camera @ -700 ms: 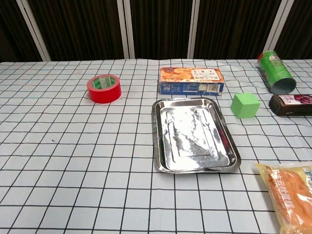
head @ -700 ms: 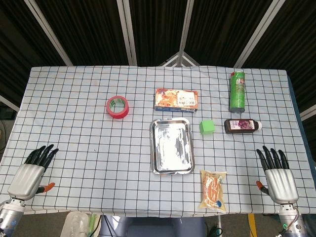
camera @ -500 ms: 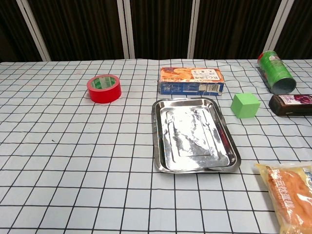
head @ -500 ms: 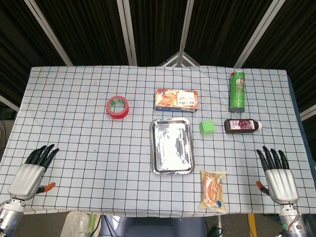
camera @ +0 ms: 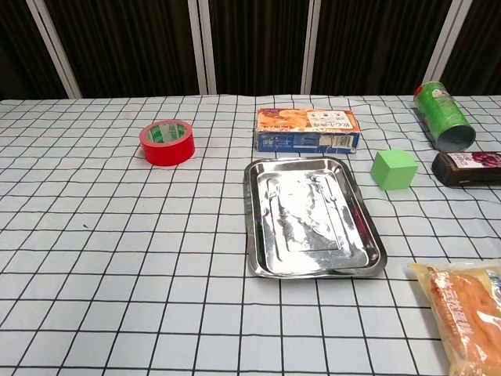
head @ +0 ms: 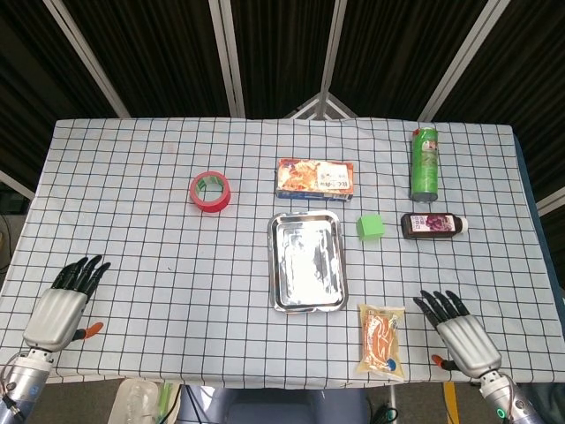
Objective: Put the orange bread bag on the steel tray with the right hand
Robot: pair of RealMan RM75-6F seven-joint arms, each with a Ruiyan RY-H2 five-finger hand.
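Note:
The orange bread bag point(head: 381, 339) lies flat near the table's front edge, just right of and below the steel tray point(head: 306, 261); in the chest view the bread bag point(camera: 467, 313) shows at the bottom right and the tray point(camera: 311, 217) in the middle. Nothing lies in the tray. My right hand point(head: 458, 333) hovers a little right of the bag, fingers spread, holding nothing. At the front left corner my left hand point(head: 62, 304) is also spread with nothing in it. Neither hand shows in the chest view.
Behind the tray stands a snack box point(head: 315, 179). A red tape roll point(head: 211, 192) lies to the left. A green cube point(head: 371, 227), a dark brown bottle point(head: 433, 224) and a green can point(head: 425, 163) are on the right side.
My right hand has moved left and toward the front edge, closer to the bread bag. The left hand shifted slightly. The objects have not moved.

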